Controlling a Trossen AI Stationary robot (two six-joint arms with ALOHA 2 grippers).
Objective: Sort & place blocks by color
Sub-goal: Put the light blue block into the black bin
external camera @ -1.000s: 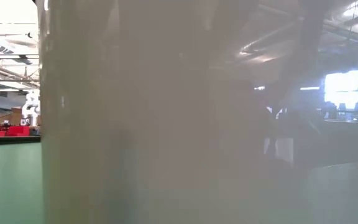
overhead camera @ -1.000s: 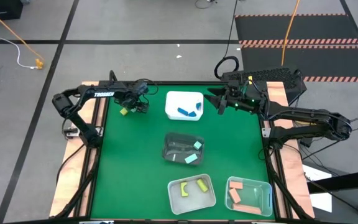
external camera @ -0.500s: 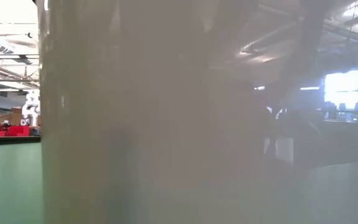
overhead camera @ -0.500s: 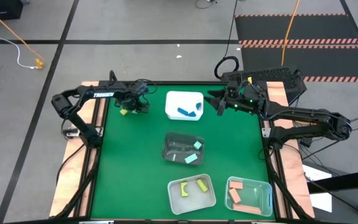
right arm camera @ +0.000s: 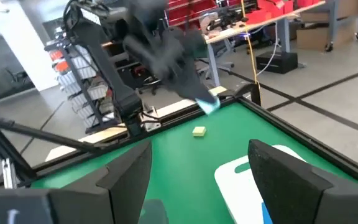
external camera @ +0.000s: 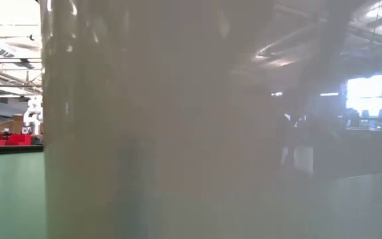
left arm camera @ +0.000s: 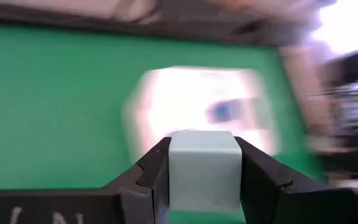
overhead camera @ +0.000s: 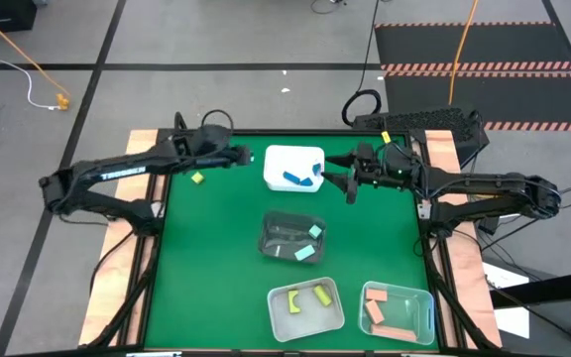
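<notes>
Green bench (overhead camera: 216, 258) lying under both arms, wooden edging along its sides, grey floor with cables beyond.

Nearest the front edge: clear tub (overhead camera: 306, 306) holding two yellow blocks (overhead camera: 307, 297), and beside it another clear tub (overhead camera: 399, 309) holding salmon pink bars (overhead camera: 385, 309).

Farther in, at mid-bench: dark tub (overhead camera: 291, 237) carrying two mint green blocks (overhead camera: 309, 243).

Farther still, toward the back: white tub (overhead camera: 293, 167) holding blue blocks (overhead camera: 301, 178).

Left end effector (overhead camera: 242, 156) hanging above the bench just left of the white tub, pinching a mint green block (left arm camera: 204, 169) between its dark fingers (left arm camera: 155, 175); same block also showing pale in the right wrist view (right arm camera: 209, 106).

Single yellow block (overhead camera: 197, 178) lying loose on the green surface, near the left arm and apart from every tub.

Right end effector (overhead camera: 348, 182) reaching in just right of the white tub, fingers (right arm camera: 129, 171) spreading wide, gripping nothing.

Low view blocked by a pale wall (external camera: 164, 133) close against the lens.
</notes>
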